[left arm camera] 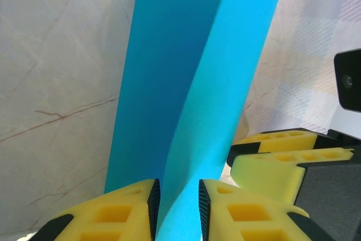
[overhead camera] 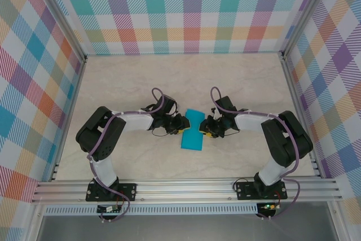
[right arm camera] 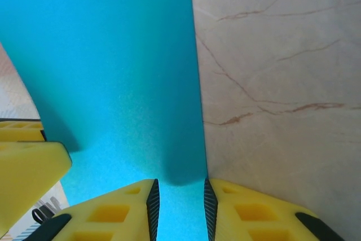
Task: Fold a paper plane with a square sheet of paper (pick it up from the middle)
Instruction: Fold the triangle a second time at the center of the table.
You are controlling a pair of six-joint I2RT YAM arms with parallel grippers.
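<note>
1. The left gripper (overhead camera: 182, 123) reaches in from the left, low over the marble-patterned table (overhead camera: 141, 83), with its tip at the sheet's left edge. In the left wrist view its yellow fingers (left arm camera: 113, 215) stand slightly parted, and teal shows in the narrow gap between the black pads
2. The square sheet of paper (overhead camera: 193, 131) lies near the table's middle, between the two grippers, and looks like a narrow teal rectangle. From the left wrist a lighter layer lies over a darker one, and they meet along a slanting line that runs down into the gap
3. The right gripper (overhead camera: 206, 130) meets the sheet's right edge. Its fingers are narrowly spread and straddle that straight edge, one over teal and the other over bare table
</note>
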